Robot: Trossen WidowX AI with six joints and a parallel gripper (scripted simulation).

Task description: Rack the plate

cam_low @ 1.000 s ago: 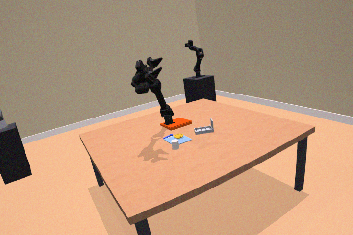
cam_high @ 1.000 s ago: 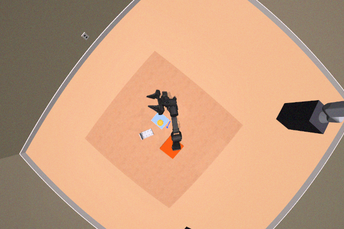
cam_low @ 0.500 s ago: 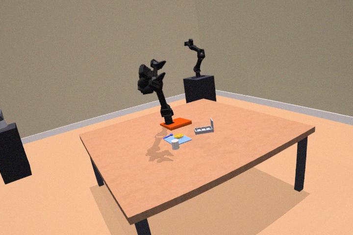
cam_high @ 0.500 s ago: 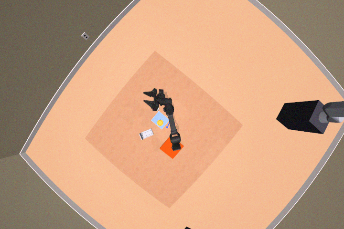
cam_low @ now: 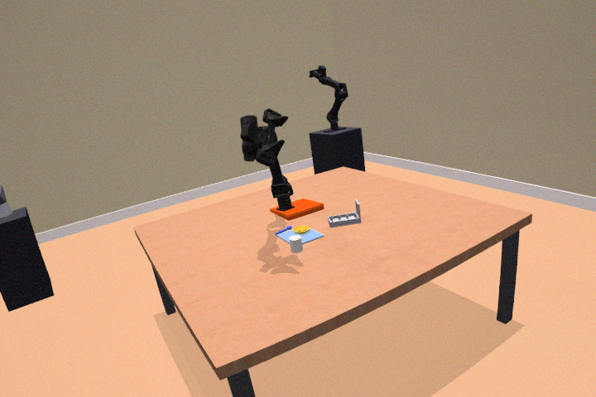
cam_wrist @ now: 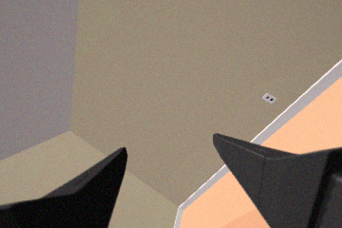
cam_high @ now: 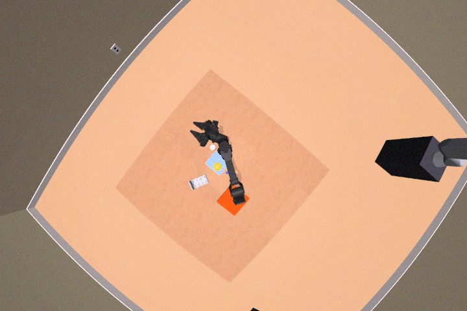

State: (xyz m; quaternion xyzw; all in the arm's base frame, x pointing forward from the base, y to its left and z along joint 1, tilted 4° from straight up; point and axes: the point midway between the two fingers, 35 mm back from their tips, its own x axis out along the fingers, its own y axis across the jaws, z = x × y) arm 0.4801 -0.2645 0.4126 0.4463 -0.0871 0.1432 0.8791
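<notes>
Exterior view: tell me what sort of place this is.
Likely a bare robot test room: a wooden table with the arm's orange base plate, a second arm on a black pedestal, and plain walls with grey baseboard.

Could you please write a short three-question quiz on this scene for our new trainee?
1. True or false: the plate already stands in the rack.
2. What does the plate lie on? A) orange base B) blue mat C) the rack
3. Fill in: the hand, raised high above the table, is ____ and holds nothing.

Key: 1 false; it lies flat. 2 B, the mat, beside a white cup. 3 open.
</notes>
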